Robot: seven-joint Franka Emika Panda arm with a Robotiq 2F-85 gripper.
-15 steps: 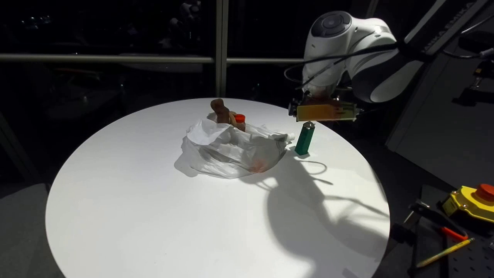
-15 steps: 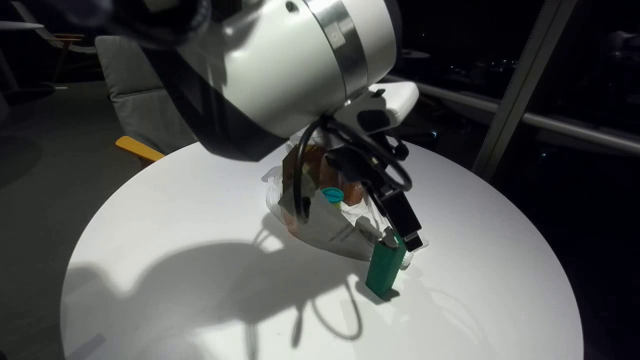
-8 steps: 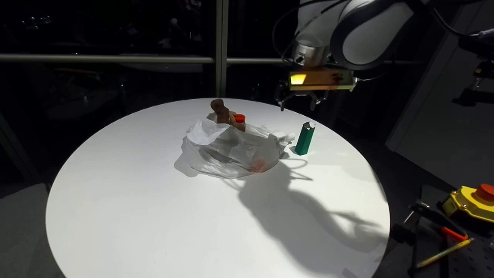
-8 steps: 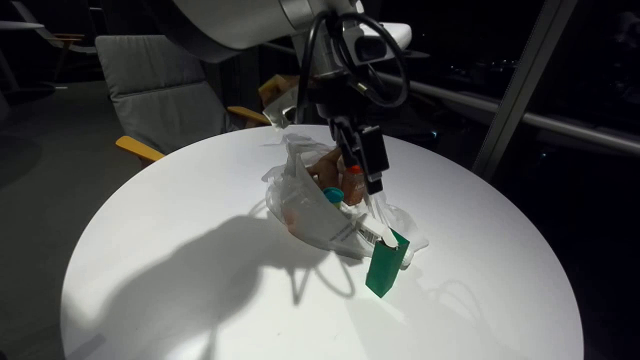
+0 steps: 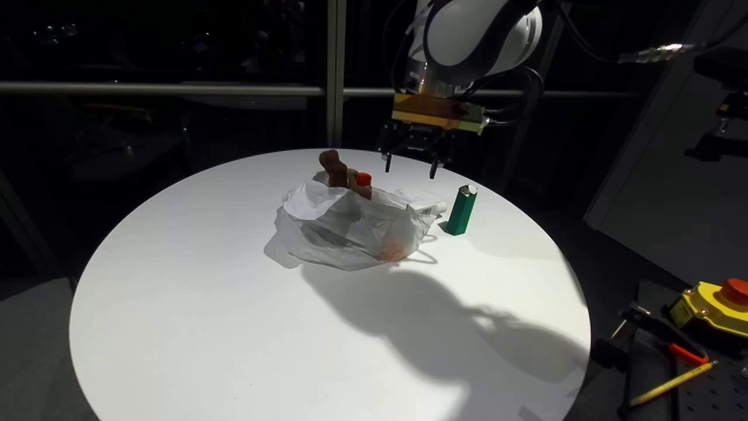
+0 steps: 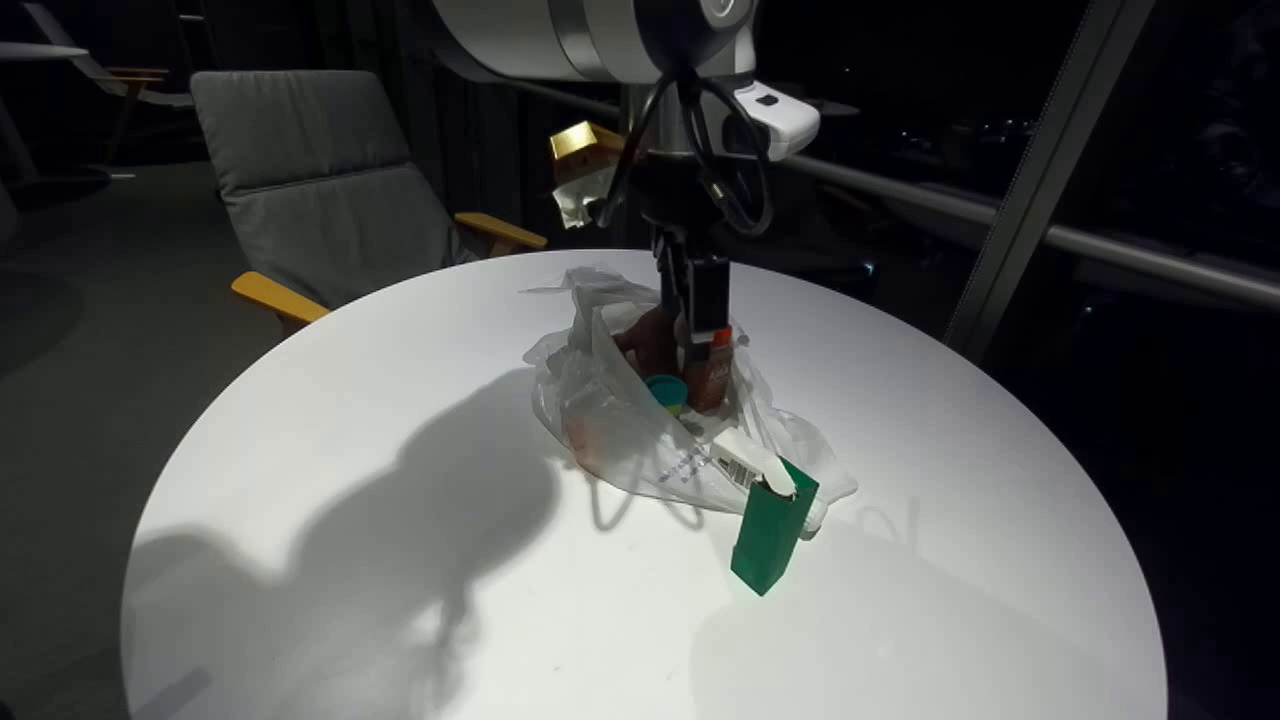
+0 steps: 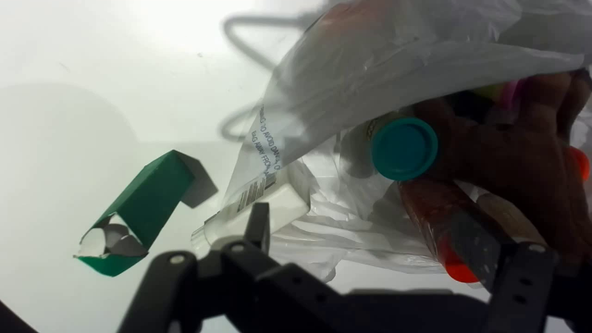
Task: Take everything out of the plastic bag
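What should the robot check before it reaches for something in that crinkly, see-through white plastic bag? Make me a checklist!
1. Black two-fingered gripper open and empty: ok.
2. Gripper clear of the glossy red-brown, red-lidded jar: ok, apart in an exterior view.
3. Tall green cardboard box outside the bag: ok.
4. Boxy white ribbed-cap bottle fully out of the bag: not ok, it lies in the mouth.
5. Round teal lid uncovered from above: ok.
6. What the reddish patch behind the bag's film is: cannot tell.
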